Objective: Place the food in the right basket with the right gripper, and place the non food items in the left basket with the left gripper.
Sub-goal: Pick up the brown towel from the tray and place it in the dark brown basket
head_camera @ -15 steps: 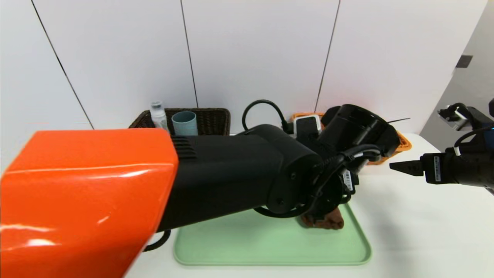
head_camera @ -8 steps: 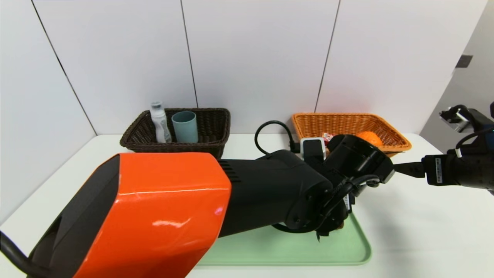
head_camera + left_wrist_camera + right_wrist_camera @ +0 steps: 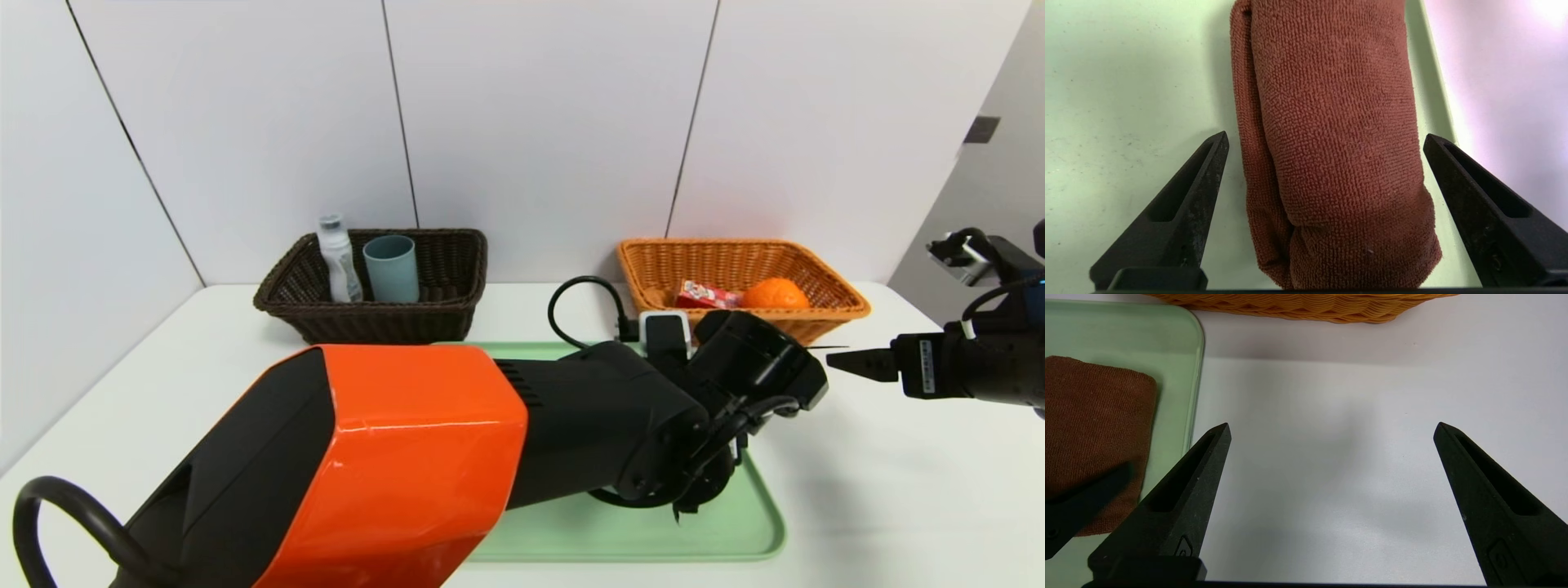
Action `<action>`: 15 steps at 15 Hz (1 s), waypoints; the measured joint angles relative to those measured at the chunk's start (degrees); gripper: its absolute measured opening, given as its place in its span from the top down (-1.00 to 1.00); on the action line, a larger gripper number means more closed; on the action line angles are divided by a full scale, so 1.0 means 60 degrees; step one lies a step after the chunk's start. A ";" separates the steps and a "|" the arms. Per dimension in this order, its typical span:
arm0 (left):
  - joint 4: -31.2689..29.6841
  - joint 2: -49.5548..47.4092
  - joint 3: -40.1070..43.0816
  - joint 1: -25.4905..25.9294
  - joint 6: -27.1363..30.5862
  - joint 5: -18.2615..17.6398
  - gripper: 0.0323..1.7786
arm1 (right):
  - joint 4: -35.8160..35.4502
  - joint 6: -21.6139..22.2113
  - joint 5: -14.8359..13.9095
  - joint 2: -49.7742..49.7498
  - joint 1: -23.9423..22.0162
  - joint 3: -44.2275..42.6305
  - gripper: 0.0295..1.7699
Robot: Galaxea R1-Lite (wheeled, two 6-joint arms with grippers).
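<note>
As the left arm is dropping lower over the green tray (image 3: 735,535) — uncovering the orange basket (image 3: 824,314) — its left hand (image 3: 1325,141) is angling down, jaws spread and empty astride the rolled brown towel (image 3: 1331,143) by the tray's right edge, poised to grasp, while the right hand (image 3: 1331,428) is hovering unclenched over the white worktop (image 3: 1331,457).

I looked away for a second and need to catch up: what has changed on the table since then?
The left arm sank toward the green tray, uncovering the orange basket; its left claw now straddles the brown towel, open, not gripping. The right claw, baskets and their contents stayed put.
</note>
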 joint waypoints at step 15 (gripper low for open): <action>-0.0083 -0.0744 0.0014 0.0114 0.0219 0.0039 0.58 | -0.0010 0.0004 0.0018 -0.0193 0.0012 0.0234 -0.93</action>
